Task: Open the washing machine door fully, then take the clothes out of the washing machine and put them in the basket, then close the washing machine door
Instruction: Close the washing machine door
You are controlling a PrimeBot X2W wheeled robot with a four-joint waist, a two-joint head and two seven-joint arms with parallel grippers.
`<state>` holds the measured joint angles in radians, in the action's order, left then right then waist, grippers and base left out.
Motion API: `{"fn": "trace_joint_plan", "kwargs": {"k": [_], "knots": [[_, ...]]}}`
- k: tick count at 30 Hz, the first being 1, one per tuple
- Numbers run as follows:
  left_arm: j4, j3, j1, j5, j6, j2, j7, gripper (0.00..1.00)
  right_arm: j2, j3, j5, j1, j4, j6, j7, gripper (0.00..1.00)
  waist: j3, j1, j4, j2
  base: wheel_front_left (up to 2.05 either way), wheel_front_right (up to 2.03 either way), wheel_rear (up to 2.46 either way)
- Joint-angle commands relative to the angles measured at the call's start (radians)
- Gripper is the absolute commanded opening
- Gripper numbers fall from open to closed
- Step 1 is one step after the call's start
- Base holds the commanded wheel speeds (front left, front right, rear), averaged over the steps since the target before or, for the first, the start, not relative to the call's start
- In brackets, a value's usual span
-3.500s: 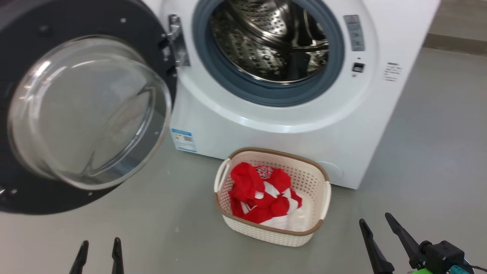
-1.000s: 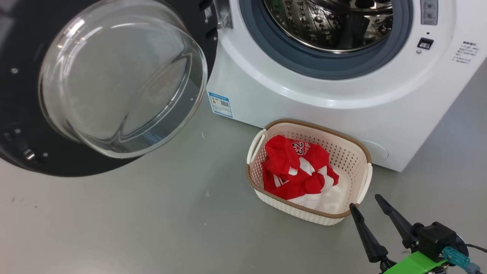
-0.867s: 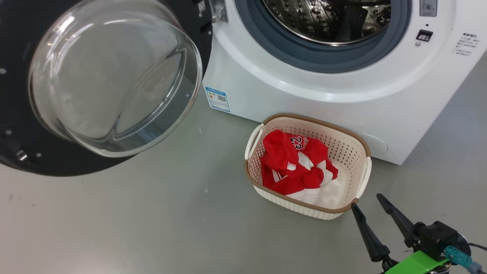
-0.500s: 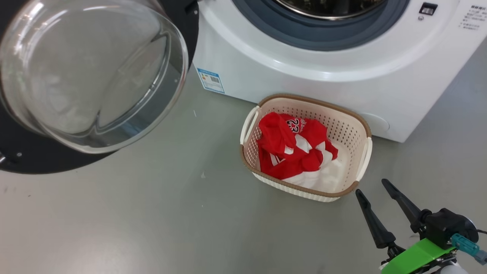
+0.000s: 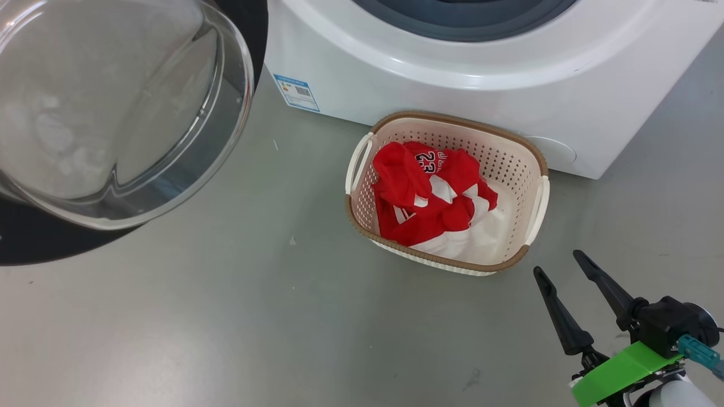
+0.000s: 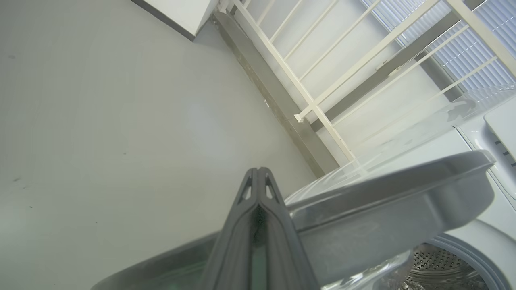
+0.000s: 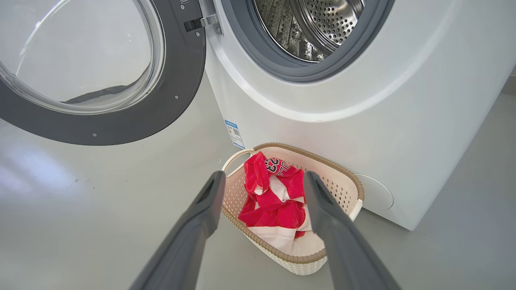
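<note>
Door (image 5: 113,113) in the head view: swung wide open at the upper left, clear glass bowl bulging from the black ring toward the camera. Just right of it, white washer (image 5: 452,96), grey gasket along the top edge, small blue label (image 5: 296,93) at the lower corner. On the floor (image 5: 226,316) just in front of the washer, basket (image 5: 512,169): cream with a brown rim, upright, long axis running left to right along the washer's front, a handle at each short end. Inside it, clothes (image 5: 421,198): red and white, crumpled in a heap toward the left half, number 23 facing up, white cloth on the near side. At the lower right, right gripper (image 5: 557,262): jaws spread wide, holding nothing, tips near the basket's near right corner but apart from it. Floor smooth and grey-green, with a few small specks.

Left wrist view: left gripper (image 6: 258,173) with fingers pressed together, nothing between them, lying across the door's grey edge (image 6: 383,209); contact with it impossible to tell. At the bottom right, a slice of the steel drum (image 6: 439,268). Beyond, pale floor, a wall skirting, thin white bars (image 6: 322,80) and window blinds (image 6: 463,44).

Right wrist view: wide-spread fingers framing basket (image 7: 342,181) and clothes (image 7: 270,201), below the washer's round opening. Perforated drum (image 7: 318,24) inside the opening. Door (image 7: 177,80) open to the left, hinged at the opening's left side.
</note>
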<state>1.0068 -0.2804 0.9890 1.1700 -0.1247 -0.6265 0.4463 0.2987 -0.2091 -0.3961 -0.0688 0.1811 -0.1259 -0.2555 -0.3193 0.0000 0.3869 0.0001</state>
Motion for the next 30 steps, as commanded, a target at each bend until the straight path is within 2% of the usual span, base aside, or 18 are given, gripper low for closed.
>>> {"fn": "trace_joint_plan", "kwargs": {"k": [1,14,30], "knots": [[-0.010,-0.003,0.005,0.010,-0.005,-0.060,0.032,0.00,0.006,-0.024,0.013,-0.019,-0.024,-0.005,-0.006,1.00,0.003,0.0000,-0.002,-0.0001,0.00,0.00,0.00],[-0.073,0.036,-0.047,0.031,-0.005,-0.041,0.184,0.00,-0.005,-0.018,0.010,-0.009,-0.017,-0.005,-0.006,1.00,0.050,0.0000,0.002,-0.0001,0.00,0.00,0.00],[-0.236,0.068,-0.146,0.086,-0.006,-0.054,0.391,0.00,-0.041,-0.017,0.007,0.013,-0.007,-0.005,-0.006,1.00,0.134,0.0000,0.000,-0.0001,0.00,0.00,0.00]]}}
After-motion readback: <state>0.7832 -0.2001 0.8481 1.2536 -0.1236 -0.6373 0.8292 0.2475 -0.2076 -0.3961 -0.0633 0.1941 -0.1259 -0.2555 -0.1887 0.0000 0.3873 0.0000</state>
